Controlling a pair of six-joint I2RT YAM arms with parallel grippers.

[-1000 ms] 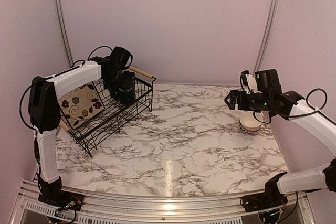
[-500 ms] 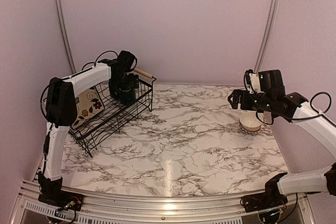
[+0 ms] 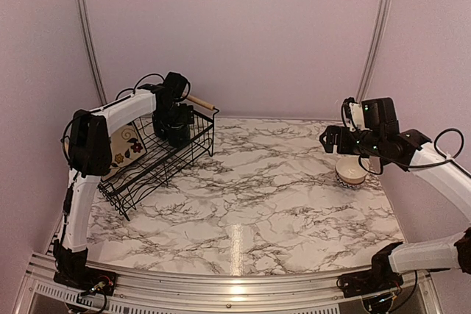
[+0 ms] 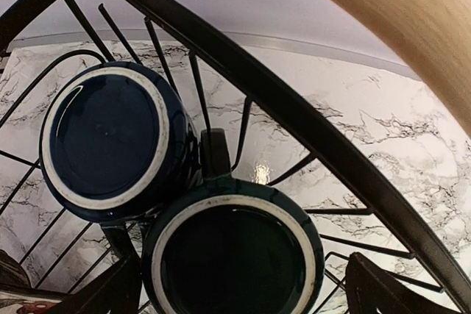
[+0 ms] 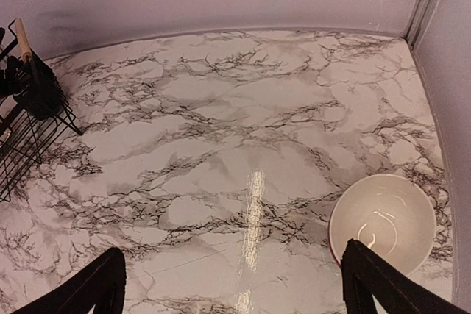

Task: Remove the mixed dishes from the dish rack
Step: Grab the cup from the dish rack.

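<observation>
The black wire dish rack [image 3: 151, 158] stands at the far left and holds the square cream flowered plate [image 3: 126, 146] and two dark blue-green mugs. In the left wrist view one mug [image 4: 110, 141] sits beside a nearer mug [image 4: 232, 255]. My left gripper [image 3: 175, 124] is open in the rack's far end, its fingers [image 4: 109, 293] either side of the nearer mug, apart from it. My right gripper [image 3: 333, 140] is open and empty above the table, just left of a small cream bowl [image 3: 352, 173], which also shows in the right wrist view [image 5: 383, 220].
The rack's wooden handle [image 4: 401, 16] and top wire [image 4: 294, 108] cross close above the mugs. The rack's far corner shows in the right wrist view [image 5: 33, 101]. Lilac walls close in the marble table [image 3: 250, 182] at the back and sides.
My left arm has swung toward the rack's far end and settled lower over the mugs. My right gripper has drifted slightly right, and the bowl stays on the table.
</observation>
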